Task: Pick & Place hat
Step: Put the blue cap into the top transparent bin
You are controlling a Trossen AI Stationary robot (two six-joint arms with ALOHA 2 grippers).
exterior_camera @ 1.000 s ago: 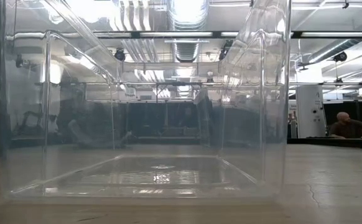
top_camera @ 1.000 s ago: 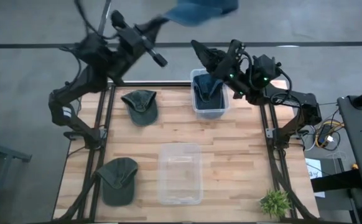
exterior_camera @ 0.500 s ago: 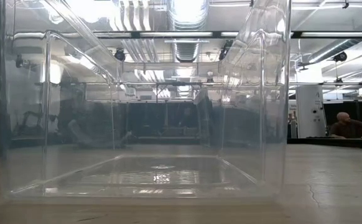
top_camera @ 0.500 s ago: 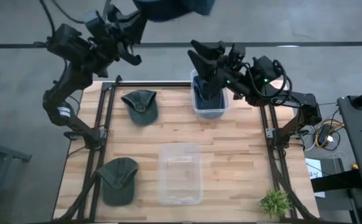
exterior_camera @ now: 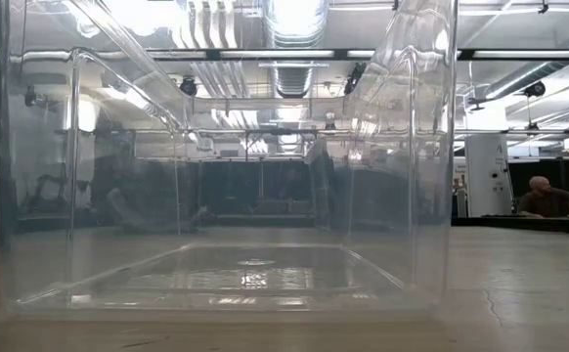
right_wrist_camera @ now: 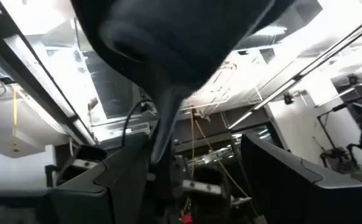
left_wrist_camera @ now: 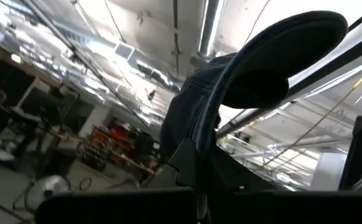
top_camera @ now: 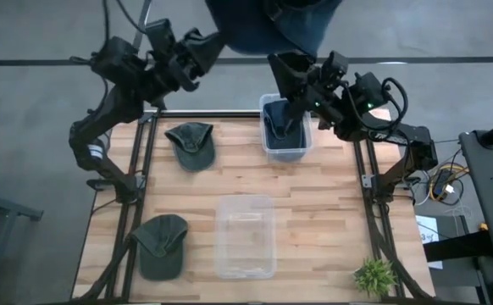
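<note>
Two green caps (top_camera: 191, 144) on wooden table (top_camera: 331, 212); left gripper (top_camera: 202, 44) clamped on blue hat (top_camera: 268, 21), right gripper (top_camera: 290, 76) spread, empty.

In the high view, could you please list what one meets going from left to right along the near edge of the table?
Green cap → clear plastic bin → small potted plant.
</note>
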